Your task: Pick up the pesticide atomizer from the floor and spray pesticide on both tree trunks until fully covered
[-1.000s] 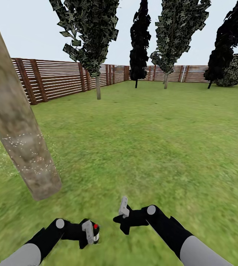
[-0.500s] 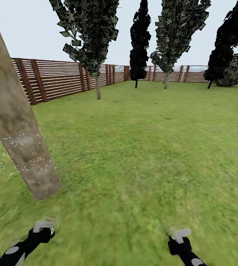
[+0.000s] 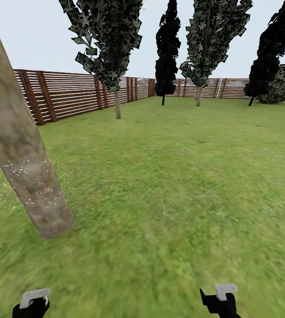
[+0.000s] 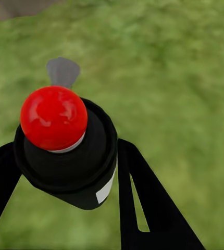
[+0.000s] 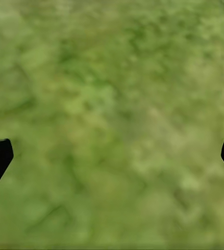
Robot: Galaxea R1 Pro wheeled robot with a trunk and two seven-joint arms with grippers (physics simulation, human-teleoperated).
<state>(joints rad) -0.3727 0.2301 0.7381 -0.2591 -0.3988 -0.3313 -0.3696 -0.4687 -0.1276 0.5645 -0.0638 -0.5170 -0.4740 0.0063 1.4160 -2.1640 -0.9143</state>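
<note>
atomizer cap (image 4: pixel 53 117): glossy red; trunk (image 3: pixel 20 150): mottled bark; fence (image 3: pixel 71 95): slatted wood

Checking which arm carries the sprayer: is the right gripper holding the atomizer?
No: in the right wrist view the right gripper is open over bare grass, while the red-capped atomizer sits between the left gripper's fingers.

**Both arms drop toward the bottom edge**

In the head view, the left gripper (image 3: pixel 32 300) and right gripper (image 3: pixel 222 297) now sit far lower and wider apart than a second ago, when both were raised and close together mid-frame. The forearms have slipped out of sight, and the red-capped atomizer (image 4: pixel 65 146) no longer shows there.
</note>
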